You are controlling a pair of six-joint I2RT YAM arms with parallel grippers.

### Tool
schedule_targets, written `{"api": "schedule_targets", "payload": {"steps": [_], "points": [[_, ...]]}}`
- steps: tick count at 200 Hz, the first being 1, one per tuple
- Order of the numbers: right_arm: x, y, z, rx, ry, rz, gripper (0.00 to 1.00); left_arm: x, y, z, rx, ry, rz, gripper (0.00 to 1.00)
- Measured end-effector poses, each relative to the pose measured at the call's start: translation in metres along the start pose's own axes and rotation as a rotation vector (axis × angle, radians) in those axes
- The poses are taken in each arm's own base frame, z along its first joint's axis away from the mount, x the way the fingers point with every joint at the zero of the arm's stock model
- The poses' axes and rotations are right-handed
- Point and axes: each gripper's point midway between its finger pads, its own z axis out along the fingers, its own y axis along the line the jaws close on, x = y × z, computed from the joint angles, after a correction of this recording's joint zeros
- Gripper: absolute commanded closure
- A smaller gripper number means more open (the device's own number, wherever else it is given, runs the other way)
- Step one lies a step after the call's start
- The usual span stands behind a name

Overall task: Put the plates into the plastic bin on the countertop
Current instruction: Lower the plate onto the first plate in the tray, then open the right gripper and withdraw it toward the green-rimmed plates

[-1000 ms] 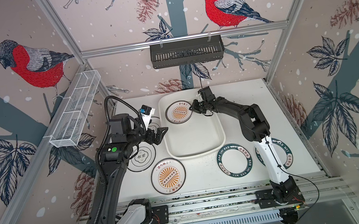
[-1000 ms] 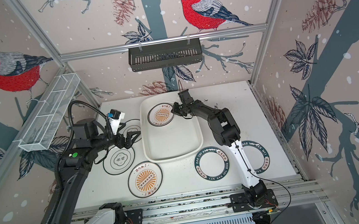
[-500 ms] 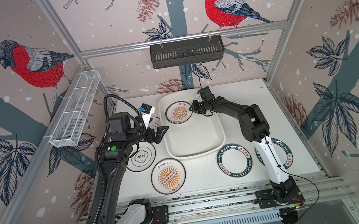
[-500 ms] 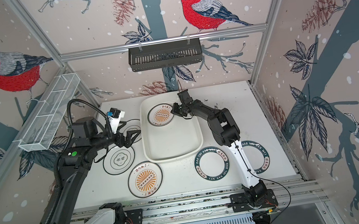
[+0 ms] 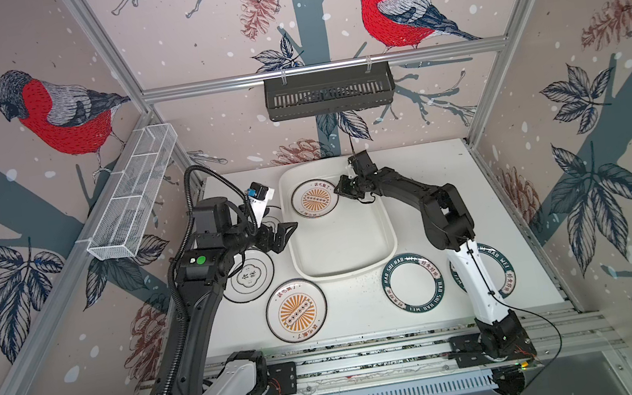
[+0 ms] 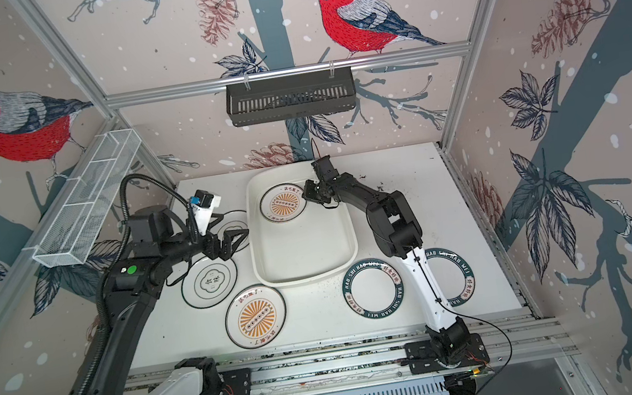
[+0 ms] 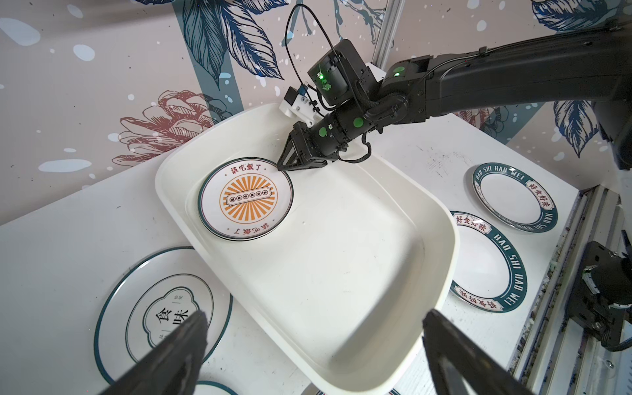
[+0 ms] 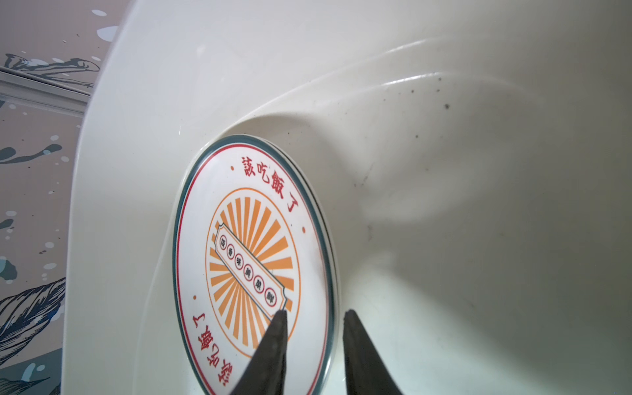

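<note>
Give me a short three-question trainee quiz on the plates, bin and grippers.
1. How many round white plates with wide dark-green lettered rims lie on the speckled white countertop?
2. True or false: the left gripper is wide open and empty.
3. The round white orange-sunburst plate at the right gripper lies: A) inside the glossy white plastic bin, B) on the countertop, C) in mid-air.
Key: 1 two; 2 true; 3 A.
</note>
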Motion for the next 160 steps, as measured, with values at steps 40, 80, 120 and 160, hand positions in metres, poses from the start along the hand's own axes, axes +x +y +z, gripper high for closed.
{"api": "schedule_targets", "payload": {"steps": [40, 80, 120, 160], "points": [[-0.008, 0.010, -0.012, -0.002, -0.019, -0.016, 0.70, 0.001, 0.001, 0.002, 0.002, 0.005, -0.001, 0.03], [-0.022, 0.052, -0.081, -0.016, -0.109, -0.099, 0.68, 0.004, 0.000, 0.005, 0.011, 0.017, 0.015, 0.03], [-0.019, 0.067, -0.177, 0.045, -0.242, -0.187, 0.58, 0.008, -0.001, 0.007, 0.016, 0.023, 0.006, 0.03], [0.012, 0.007, -0.241, 0.224, -0.312, -0.142, 0.49, 0.004, -0.004, 0.003, 0.016, 0.010, 0.014, 0.03]]}}
